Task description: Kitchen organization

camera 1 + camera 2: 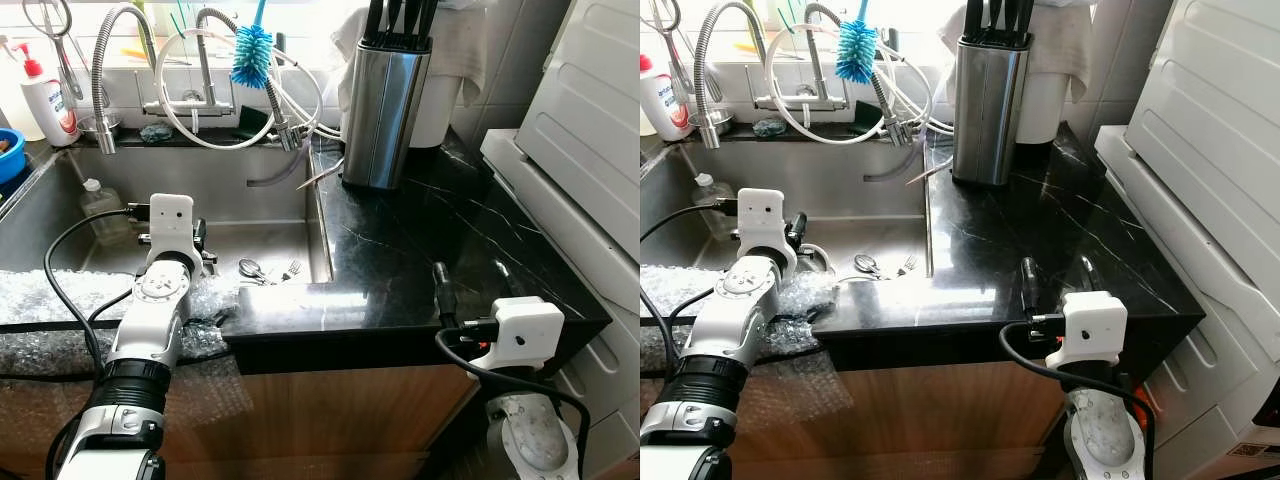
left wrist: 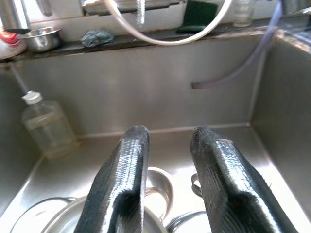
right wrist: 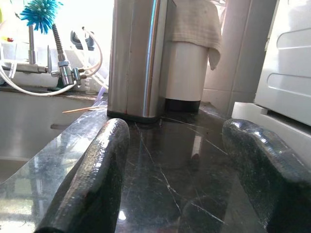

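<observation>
Two grippers are out: the left gripper (image 2: 167, 194) hangs over the sink (image 1: 270, 205) with its fingers apart and nothing in them, above the metal bowls (image 2: 155, 187), near a spoon (image 1: 250, 268) and fork (image 1: 292, 268). My guess is it means to pick up a dish, so it must drop between the steel walls. The right gripper (image 3: 189, 170), spread and holding nothing, hovers over the black surface (image 1: 400, 250), which has lots of room before the knife block (image 1: 385, 105).

Glossy black veined stone counter (image 1: 420, 240); brushed steel sink (image 1: 250, 190); shiny steel knife block (image 1: 383, 110); crinkly bubble wrap (image 1: 60, 300)
</observation>
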